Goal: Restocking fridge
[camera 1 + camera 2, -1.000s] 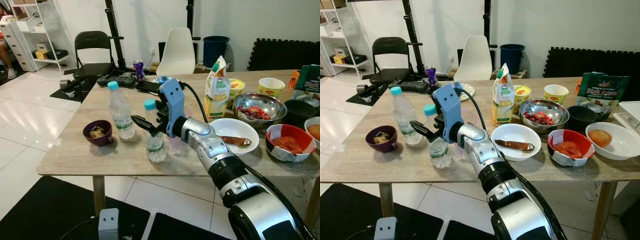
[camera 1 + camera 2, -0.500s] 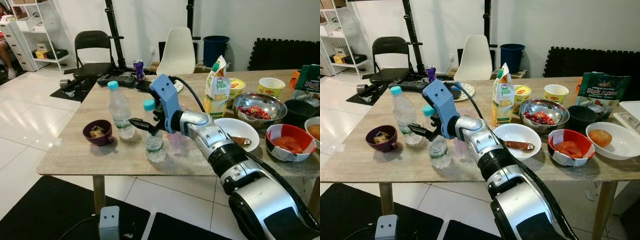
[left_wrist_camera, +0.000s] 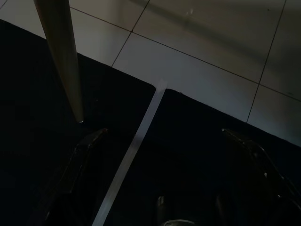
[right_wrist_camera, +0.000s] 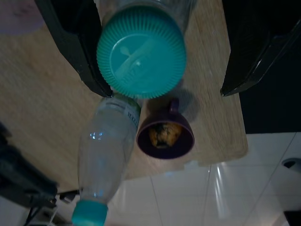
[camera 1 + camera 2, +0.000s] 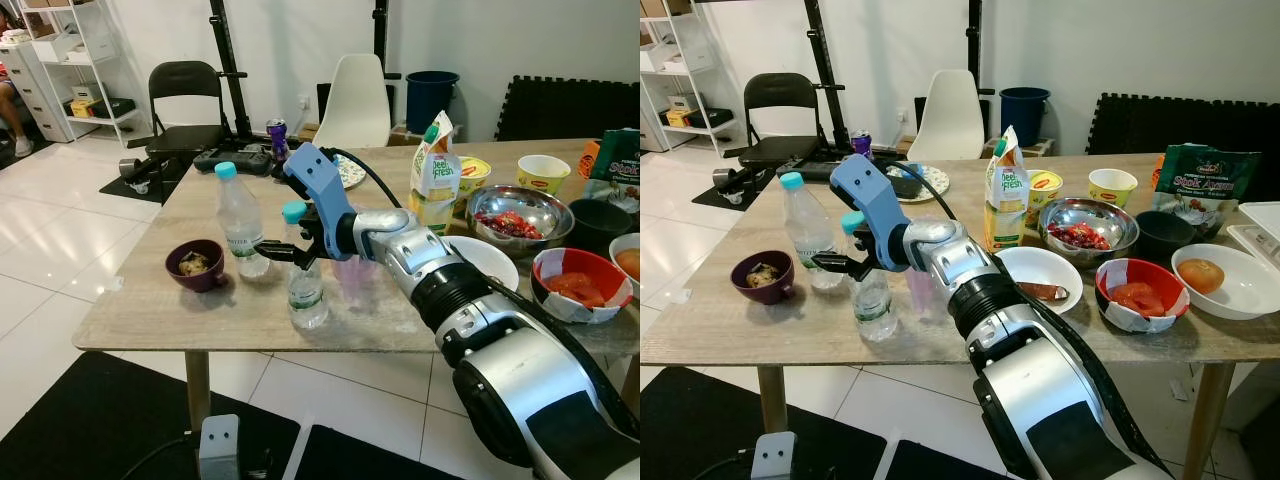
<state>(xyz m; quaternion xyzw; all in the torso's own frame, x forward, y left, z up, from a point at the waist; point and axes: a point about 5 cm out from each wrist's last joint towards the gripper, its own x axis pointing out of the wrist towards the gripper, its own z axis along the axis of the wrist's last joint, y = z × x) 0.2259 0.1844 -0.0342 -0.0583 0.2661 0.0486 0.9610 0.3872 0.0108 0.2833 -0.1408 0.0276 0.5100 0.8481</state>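
We see the right tool (image 5: 283, 248) at the neck of the small water bottle (image 5: 305, 290), which stands upright near the front edge of the table (image 5: 150, 320). In the right wrist view its fingers (image 4: 75, 42) are apart, one touching the teal cap (image 4: 141, 54), the other clear of it. A taller bottle (image 5: 241, 225) and a purple cup (image 5: 195, 264) stand just beside. The left tool (image 3: 164, 188) hangs over the floor, fingers spread wide apart.

wooden table (image 5: 200, 310) | on it: two water bottles (image 5: 241, 222), purple cup (image 5: 196, 265), juice carton (image 5: 435, 176), bowls (image 5: 518, 213)
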